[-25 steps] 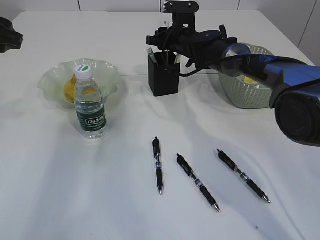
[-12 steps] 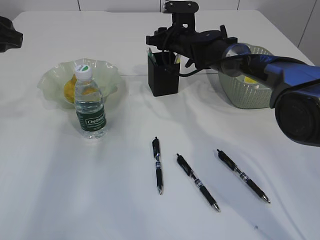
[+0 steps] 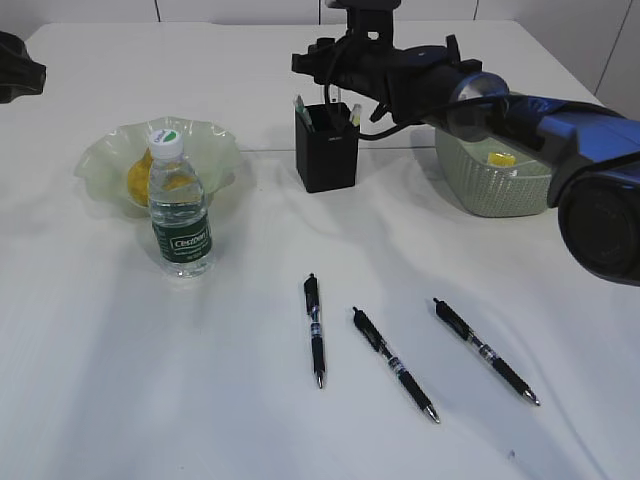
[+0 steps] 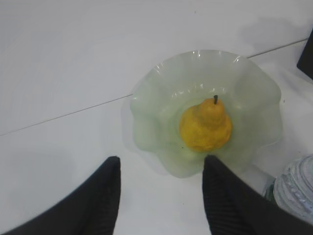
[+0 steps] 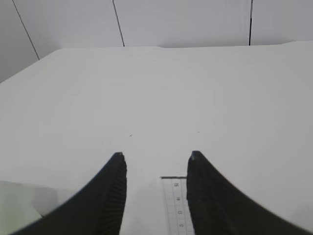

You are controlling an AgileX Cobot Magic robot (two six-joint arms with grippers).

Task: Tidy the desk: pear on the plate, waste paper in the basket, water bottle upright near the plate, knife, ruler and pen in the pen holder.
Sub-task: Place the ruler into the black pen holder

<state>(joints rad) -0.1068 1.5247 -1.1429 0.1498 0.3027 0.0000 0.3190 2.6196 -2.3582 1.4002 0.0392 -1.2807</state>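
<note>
Exterior view, upper centre: the right gripper (image 3: 335,62) hangs above the small matte black square pen holder (image 3: 327,152), which stands on the plain white desk (image 3: 200,400) just left of the sage-green woven plastic basket (image 3: 490,180). Its own wrist camera shows the jaws parted, with the top of the clear plastic ruler (image 5: 175,205) standing between them near the right finger; whether either pad touches it I cannot tell, so it reads as released, not gripped. A yellow scrap of waste paper (image 3: 498,158) lies inside the basket.

At the left of the frame the yellow-brown pear (image 4: 205,125) sits in the pale green ruffled glass plate (image 4: 151,98), and the clear water bottle with the dark green label (image 3: 180,215) stands upright just in front of that plate. The left gripper (image 4: 159,196) hovers to the left of the plate, jaws apart, holding nothing.

Three black pens lie on the desk in the lower middle: the left pen (image 3: 316,330), the middle pen (image 3: 394,364) and the right pen (image 3: 486,351), all apart from one another.

Risks, as I judge them: if the right gripper lifts off at a slant, a finger could catch the ruler and tip the light holder. Picking up thin pens off a flat top invites a missed pinch or a roll. The left arm, coming forward for a pen, could knock the bottle over.
</note>
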